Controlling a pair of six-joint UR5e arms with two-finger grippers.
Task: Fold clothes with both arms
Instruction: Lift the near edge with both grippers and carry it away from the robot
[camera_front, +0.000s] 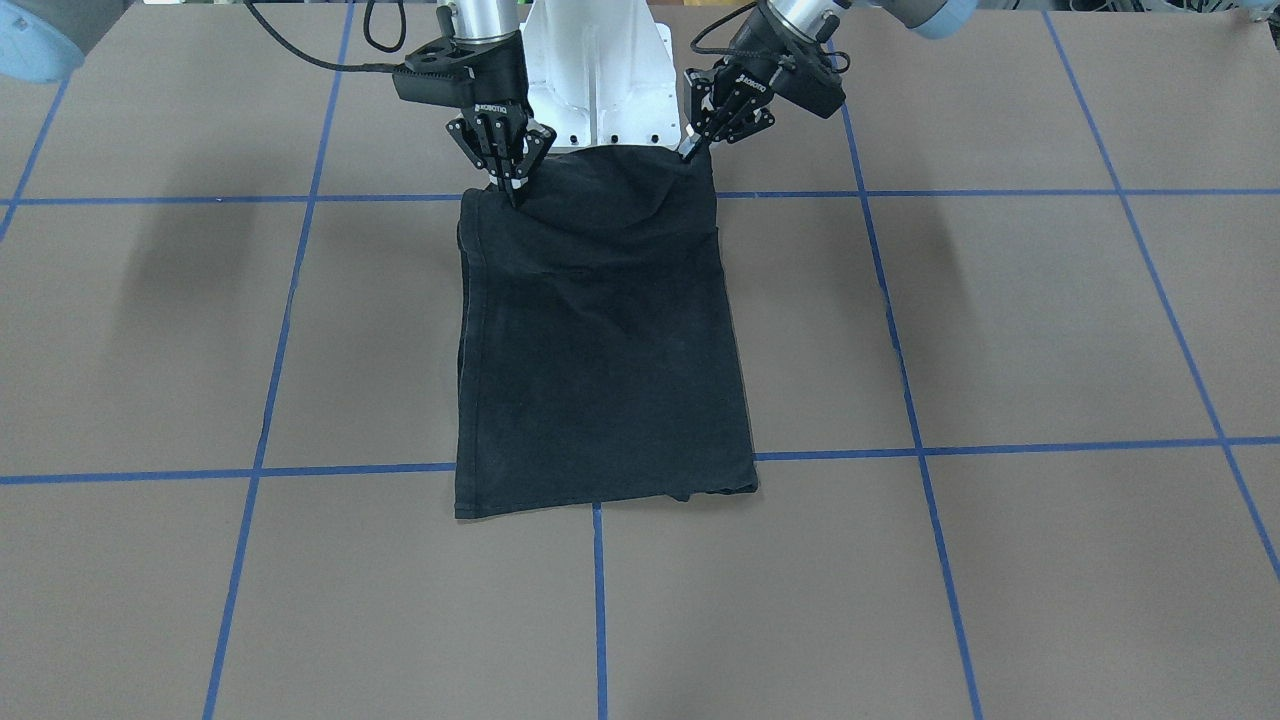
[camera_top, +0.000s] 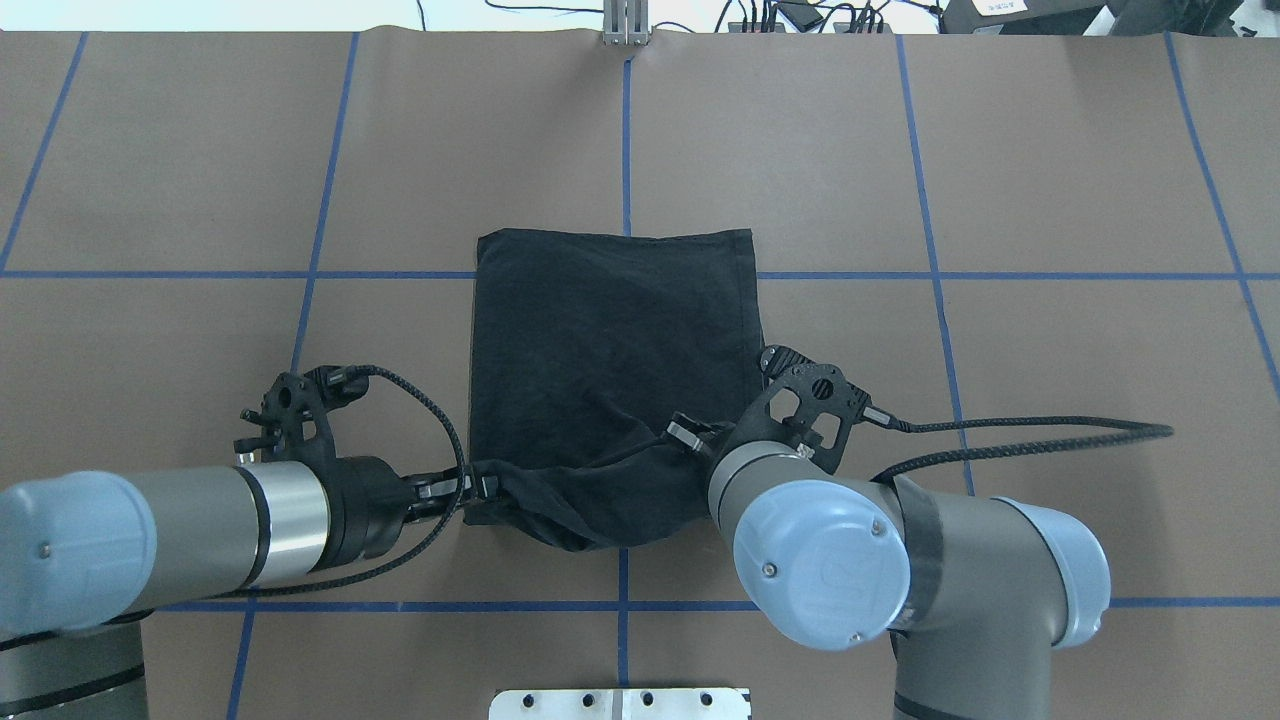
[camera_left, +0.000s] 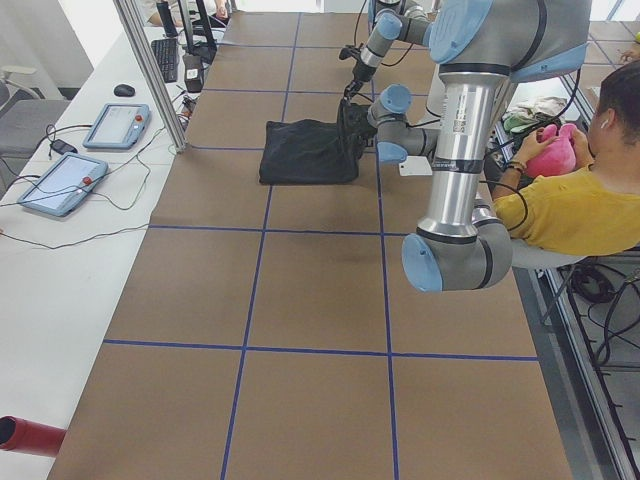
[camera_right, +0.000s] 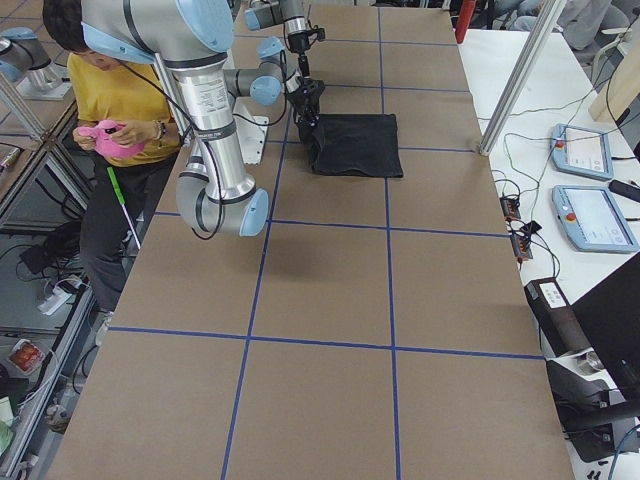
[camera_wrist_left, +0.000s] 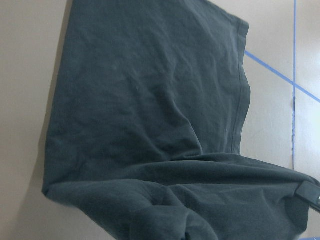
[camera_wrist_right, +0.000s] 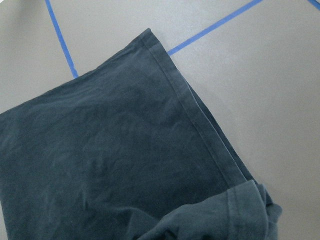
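Presently, in the front-facing view, the black T-shirt (camera_front: 600, 350) lies as a long rectangle at the middle of the desk (camera_front: 1000, 320), plain black side up, no logo in sight. Its end away from the robot overlaps a blue tape line (camera_front: 350, 470). The end nearest the white pedestal (camera_front: 600, 80) is raised off the surface. The right tool (camera_front: 513, 192), on this view's left, has its fingers drawn together to a point and pinches one raised corner. The left tool (camera_front: 688, 152), on this view's right, is likewise closed on the other corner. In the overhead view the far part of the garment is flat on the desk, while the near edge hangs as a sagging band of cloth between the two tools, each clamped at one end of it. The exterior left view shows the garment far down the desk with both tools at its robot-side edge. A person (camera_left: 590, 200) in a yellow top sits behind the robot holding a pink object (camera_left: 555, 150). The exterior right view confirms the same arrangement, too small for finer detail. The left wrist view shows wrinkled black cloth over brown desk, with a fold rising toward the camera. The right wrist view shows a hemmed corner lying flat and a second hemmed layer curled at the near edge.
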